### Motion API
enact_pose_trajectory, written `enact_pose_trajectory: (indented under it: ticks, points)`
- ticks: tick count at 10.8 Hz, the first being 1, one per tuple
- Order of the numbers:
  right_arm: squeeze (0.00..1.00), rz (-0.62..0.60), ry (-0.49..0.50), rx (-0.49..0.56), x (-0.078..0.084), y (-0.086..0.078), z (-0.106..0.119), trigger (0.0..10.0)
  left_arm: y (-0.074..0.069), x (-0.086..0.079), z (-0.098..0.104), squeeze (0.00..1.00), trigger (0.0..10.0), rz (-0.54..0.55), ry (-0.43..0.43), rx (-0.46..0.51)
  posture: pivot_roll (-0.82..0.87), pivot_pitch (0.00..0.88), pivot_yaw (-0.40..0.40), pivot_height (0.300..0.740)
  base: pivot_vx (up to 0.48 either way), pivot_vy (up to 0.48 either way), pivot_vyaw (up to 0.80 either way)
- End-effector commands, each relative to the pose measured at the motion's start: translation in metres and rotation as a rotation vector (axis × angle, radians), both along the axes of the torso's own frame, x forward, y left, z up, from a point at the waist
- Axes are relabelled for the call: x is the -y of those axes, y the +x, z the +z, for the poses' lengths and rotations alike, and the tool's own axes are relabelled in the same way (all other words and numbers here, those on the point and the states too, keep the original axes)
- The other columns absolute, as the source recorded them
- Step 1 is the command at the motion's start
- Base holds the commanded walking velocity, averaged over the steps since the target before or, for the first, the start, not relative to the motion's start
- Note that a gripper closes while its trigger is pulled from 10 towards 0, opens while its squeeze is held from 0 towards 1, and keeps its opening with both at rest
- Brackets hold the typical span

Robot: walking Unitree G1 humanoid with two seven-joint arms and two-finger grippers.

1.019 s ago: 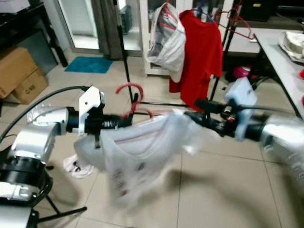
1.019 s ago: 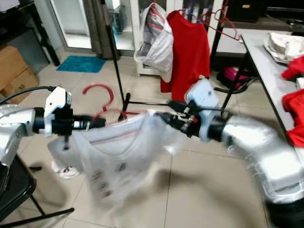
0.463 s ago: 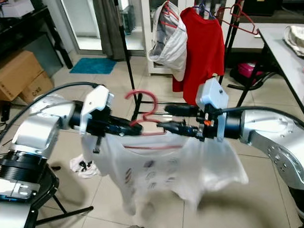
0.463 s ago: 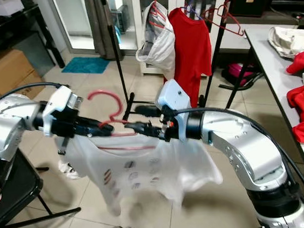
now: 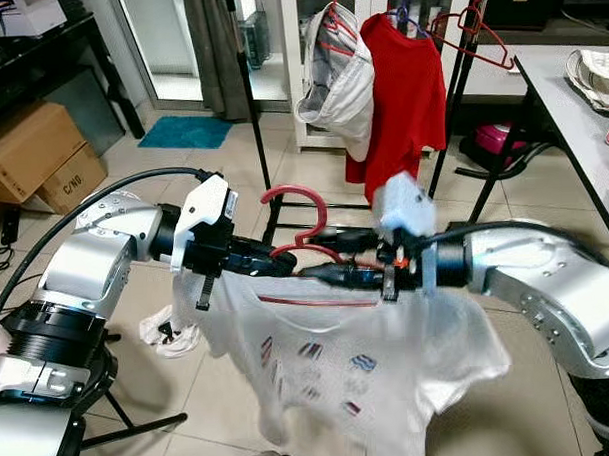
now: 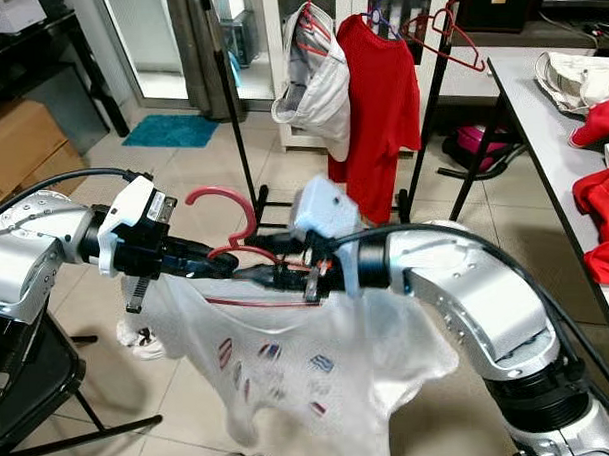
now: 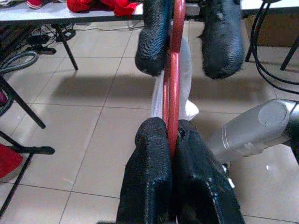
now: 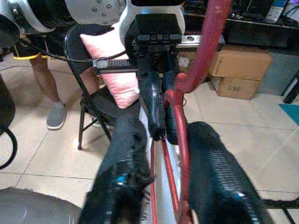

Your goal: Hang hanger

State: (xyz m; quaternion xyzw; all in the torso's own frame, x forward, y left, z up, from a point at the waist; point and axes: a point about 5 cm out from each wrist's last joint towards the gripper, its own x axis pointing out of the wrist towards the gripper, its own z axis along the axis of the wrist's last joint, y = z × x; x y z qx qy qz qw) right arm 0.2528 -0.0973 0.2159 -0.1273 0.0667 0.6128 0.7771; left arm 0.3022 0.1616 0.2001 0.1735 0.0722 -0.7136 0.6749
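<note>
You've got the red hanger (image 5: 296, 220) mid-air in front of the chest, hook up, white shirt (image 5: 339, 362) draped below it. Left gripper (image 7: 170, 140) is clamped on the hanger wire from 9 o'clock. Right gripper (image 8: 163, 186) comes in from 3 o'clock, fingers apart, straddling the wire. Clothes rack (image 5: 458, 53) stands at 12 o'clock with a red shirt (image 5: 405, 94) on it.

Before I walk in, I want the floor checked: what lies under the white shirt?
Under the white shirt, tile floor and a crumpled white cloth at its edge; anything directly beneath is covered.
</note>
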Motion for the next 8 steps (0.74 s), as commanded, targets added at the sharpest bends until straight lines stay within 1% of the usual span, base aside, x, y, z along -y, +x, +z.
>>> enact_pose_trajectory:
  ticks: [1, 3, 4, 5, 6, 8]
  points:
    - [0.00, 0.054, -0.001, 0.016, -0.009, -0.002, 0.004, 0.0, 0.000, -0.001, 0.007, 0.00, 0.0, 0.009, -0.028, 0.031, -0.07, 0.000, 0.101, 0.740, 0.000, 0.000, 0.00]
    - [0.00, 0.091, -0.008, 0.010, -0.017, -0.003, 0.001, 0.0, 0.000, 0.000, 0.008, 0.00, 0.0, 0.029, -0.055, 0.035, -0.07, 0.000, 0.101, 0.740, 0.000, 0.000, 0.00]
    - [0.00, 0.104, -0.012, 0.007, -0.019, -0.003, 0.000, 0.0, 0.000, 0.000, 0.008, 0.00, 0.0, 0.036, -0.060, 0.036, -0.07, 0.000, 0.101, 0.740, 0.000, 0.000, 0.00]
    - [0.00, 0.110, -0.016, 0.004, -0.019, -0.004, 0.000, 0.0, 0.001, -0.001, 0.009, 0.00, 0.0, 0.051, -0.069, 0.042, -0.07, 0.000, 0.091, 0.740, 0.000, 0.000, 0.00]
    - [0.00, 0.085, -0.027, 0.004, -0.018, 0.000, -0.002, 0.0, 0.002, -0.003, 0.010, 0.00, 0.0, 0.074, -0.083, 0.048, -0.07, 0.000, 0.099, 0.740, 0.000, 0.000, 0.00]
    - [0.00, 0.078, -0.023, -0.006, -0.016, 0.000, -0.002, 0.0, 0.003, -0.005, 0.012, 0.00, 0.0, 0.093, -0.094, 0.050, -0.07, 0.000, 0.105, 0.740, 0.000, 0.000, 0.00]
